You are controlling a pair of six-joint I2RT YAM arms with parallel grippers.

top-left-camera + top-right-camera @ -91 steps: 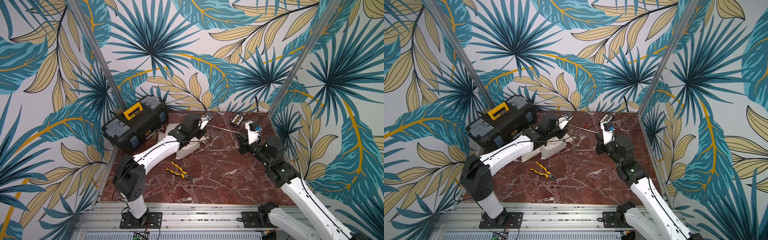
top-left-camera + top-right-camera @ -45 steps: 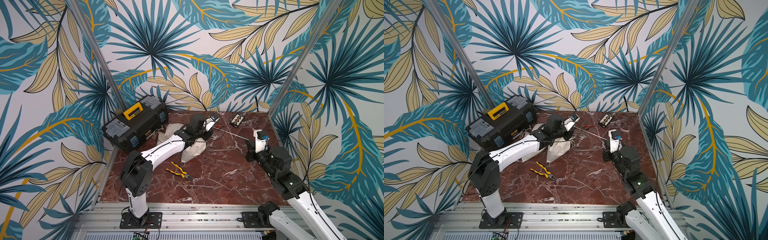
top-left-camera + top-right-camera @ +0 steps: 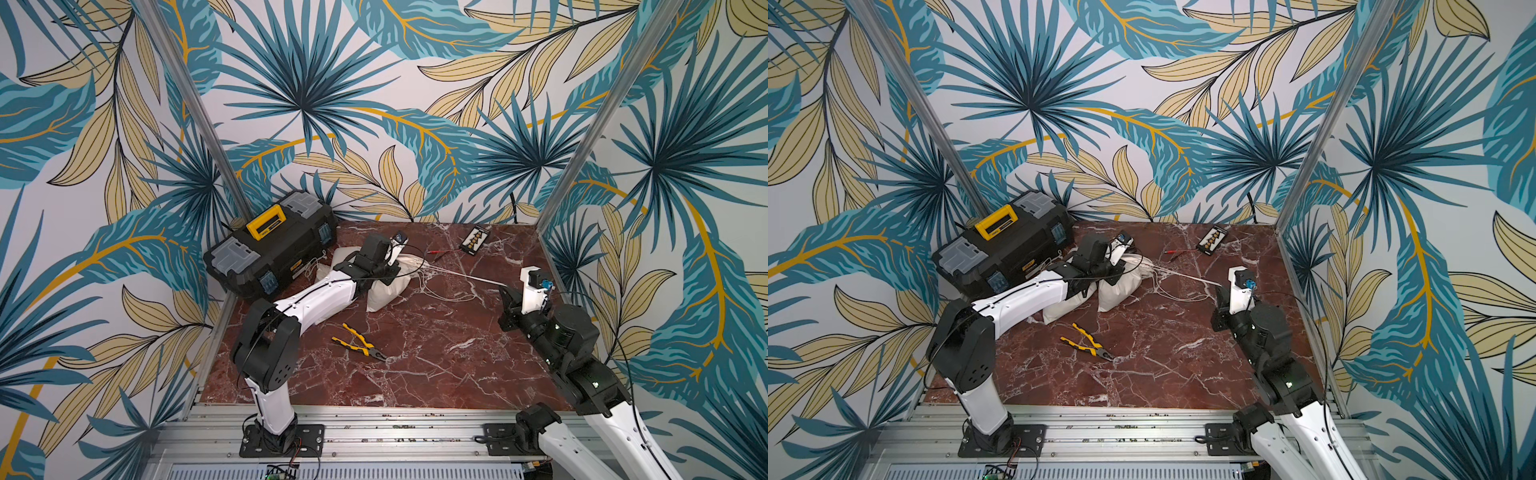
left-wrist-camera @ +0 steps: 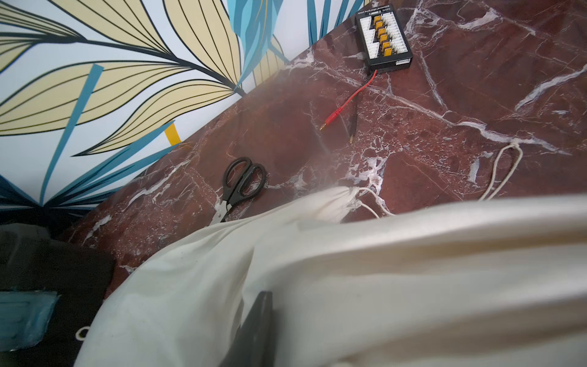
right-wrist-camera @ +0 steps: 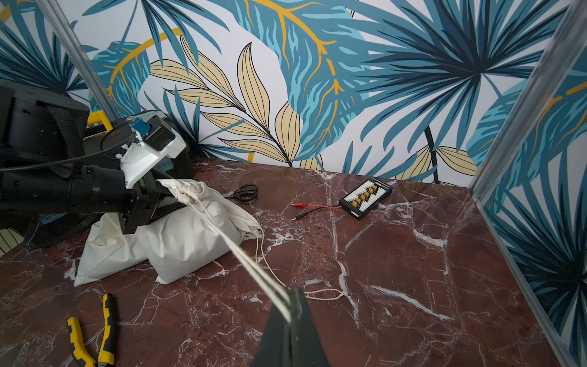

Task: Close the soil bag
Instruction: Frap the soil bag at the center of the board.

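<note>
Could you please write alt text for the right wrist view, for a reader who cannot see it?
The right gripper, shut on a white drawstring, holds it taut from the gathered neck of a white cloth bag, with the left gripper at that neck. Pliers, scissors and a black connector board lie on the marble table.

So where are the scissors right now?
The black scissors lie flat on the marble table near the back wall, just behind the white soil bag; both wrist views show them, with the black connector board farther to the robot's right.
</note>
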